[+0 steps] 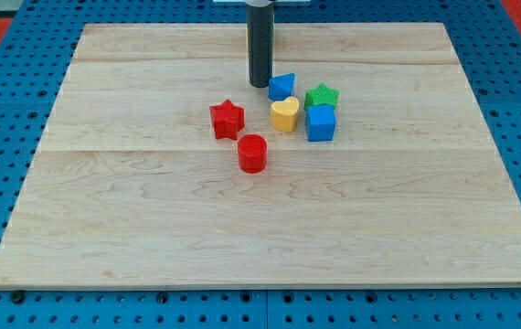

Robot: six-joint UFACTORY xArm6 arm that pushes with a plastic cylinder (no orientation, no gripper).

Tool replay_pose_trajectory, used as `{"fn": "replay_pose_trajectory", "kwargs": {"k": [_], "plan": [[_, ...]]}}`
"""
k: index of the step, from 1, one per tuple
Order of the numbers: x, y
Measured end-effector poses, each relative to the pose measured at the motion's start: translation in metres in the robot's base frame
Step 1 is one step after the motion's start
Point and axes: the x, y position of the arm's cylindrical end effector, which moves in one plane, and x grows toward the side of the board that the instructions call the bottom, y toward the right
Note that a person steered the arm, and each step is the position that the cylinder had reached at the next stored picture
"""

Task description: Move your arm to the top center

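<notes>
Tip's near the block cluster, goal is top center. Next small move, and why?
Probably slide my tip straight toward the view's top, away from the blocks. It sits just left of the small blue block, roughly centered left to right but short of the board top edge. Going straight up should leave that block unpushed.

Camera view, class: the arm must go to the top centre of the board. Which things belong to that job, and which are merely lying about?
Belongs to the job:
my tip, just left of the small blue block
wooden board, its top centre being the goal

Lying about:
small blue block
green star
yellow heart
blue cube
red star
red cylinder
</notes>
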Motion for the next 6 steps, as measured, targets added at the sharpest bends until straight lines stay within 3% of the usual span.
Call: {"fn": "replay_pose_trajectory", "kwargs": {"k": [2, 3, 4, 5, 6], "plan": [[0.009, -0.001], [0.008, 0.034], [-0.022, -0.049], [-0.086, -0.122], [-0.109, -0.090]]}}
